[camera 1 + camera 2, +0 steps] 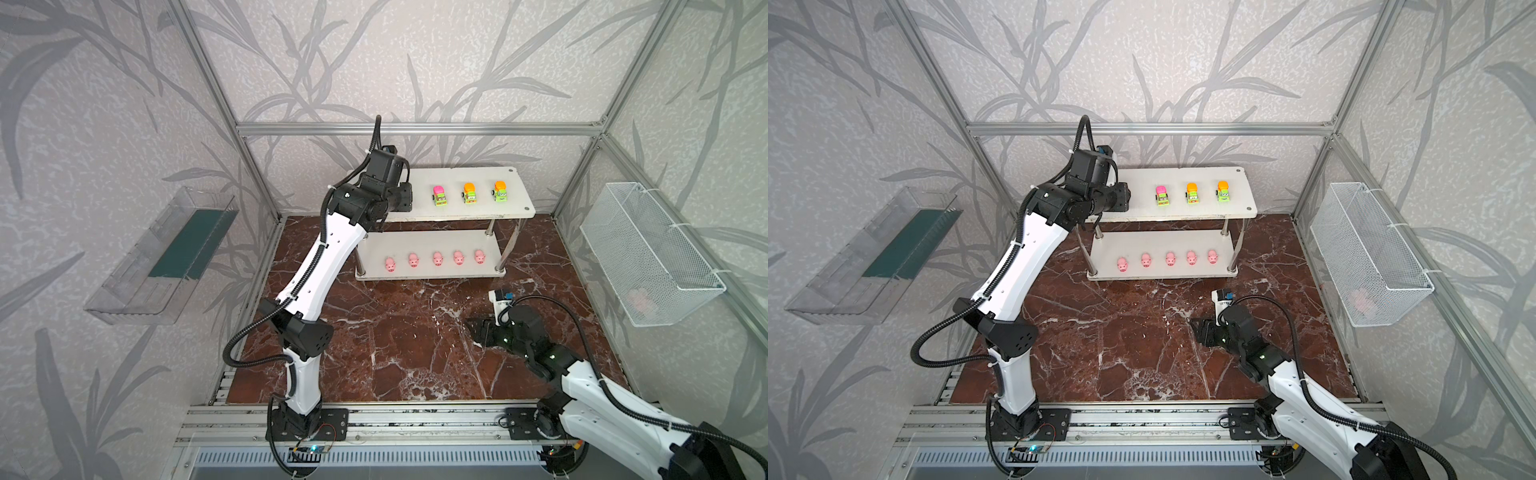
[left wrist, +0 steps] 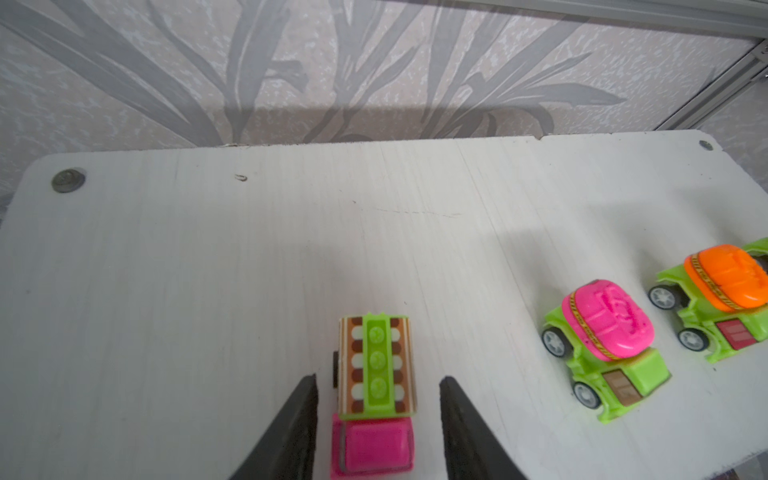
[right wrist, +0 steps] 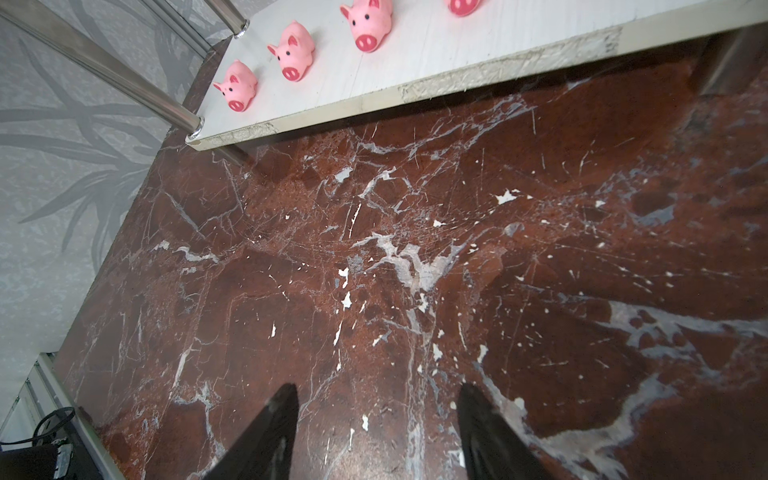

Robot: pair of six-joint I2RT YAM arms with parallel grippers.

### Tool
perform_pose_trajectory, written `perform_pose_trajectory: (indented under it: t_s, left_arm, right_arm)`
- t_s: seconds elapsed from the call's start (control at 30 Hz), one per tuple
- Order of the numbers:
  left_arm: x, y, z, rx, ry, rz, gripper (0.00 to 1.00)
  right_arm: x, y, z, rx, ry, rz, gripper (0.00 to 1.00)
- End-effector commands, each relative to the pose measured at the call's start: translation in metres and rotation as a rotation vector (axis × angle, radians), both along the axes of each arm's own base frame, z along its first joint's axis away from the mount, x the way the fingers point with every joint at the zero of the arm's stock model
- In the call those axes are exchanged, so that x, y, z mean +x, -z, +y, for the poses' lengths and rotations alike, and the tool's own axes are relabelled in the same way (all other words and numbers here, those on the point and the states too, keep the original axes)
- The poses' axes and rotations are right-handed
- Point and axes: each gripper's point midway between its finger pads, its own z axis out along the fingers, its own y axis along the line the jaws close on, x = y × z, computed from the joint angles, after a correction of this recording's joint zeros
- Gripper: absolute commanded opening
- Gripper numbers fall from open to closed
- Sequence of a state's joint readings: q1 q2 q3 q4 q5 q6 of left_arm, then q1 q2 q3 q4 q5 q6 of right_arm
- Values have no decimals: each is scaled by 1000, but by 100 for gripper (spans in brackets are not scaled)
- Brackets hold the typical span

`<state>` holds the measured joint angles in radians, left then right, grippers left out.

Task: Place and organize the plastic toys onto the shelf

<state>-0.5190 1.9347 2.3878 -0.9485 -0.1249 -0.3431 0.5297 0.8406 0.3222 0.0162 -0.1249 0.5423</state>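
**While the left gripper is standing open around it, the fourth car is sitting on the shelf**

Since the jaws are flanking the fourth car without touching it, a sliver of white board showing on each side, the step in hand is looking like a release. The toy's weight is already resting on the top board. It is sitting near that board's front edge, toward the left end, beside the pink-topped car, one of the three cars lining the middle and right end. Five pigs are lining the front edge of the lower board. The right gripper is hanging half open and empty, low over the marble floor before the shelf's right end.

The next move is calling for a clean retreat, backing straight off with the jaws kept apart, since a wheeled toy is likely to roll at the slightest brush.

Red-brown marble veined in white is covering the floor, and no toy is showing on it. Grey leaf-patterned wallpaper and aluminium framing are enclosing the cell. A clear tray is hanging on the left wall and a wire basket on the right. A pale pink blur is showing through its mesh, too vague to name, so I cannot tell whether the sorting is ending here.
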Motion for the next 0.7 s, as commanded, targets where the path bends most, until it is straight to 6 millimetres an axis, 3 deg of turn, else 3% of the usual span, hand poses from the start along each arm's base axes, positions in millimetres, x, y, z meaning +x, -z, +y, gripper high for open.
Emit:
perform_pose_trajectory:
  t_s: [0.0, 0.23, 0.33, 0.4, 0.53, 0.67]
  left_arm:
    - [-12, -44, 7, -79, 18, -84, 54]
    - [-31, -97, 28, -153, 34, -198, 63]
    - [-50, -120, 47, -148, 21, -274, 66]
    - [-64, -124, 63, -137, -1, -298, 67]
    - [-96, -106, 106, -100, -98, -343, 67]
    - [-129, -54, 156, -66, -240, -383, 71]
  right_arm:
    - [-1, 5, -1, -4, 1, 11, 62]
    - [2, 4, 1, 0, -1, 13, 62]
    - [3, -1, -1, -8, 1, -4, 61]
    - [4, -5, -5, -31, 10, -17, 61]
    - [4, -24, -22, -94, 49, -61, 60]
    - [8, -59, -40, -108, 89, -119, 59]
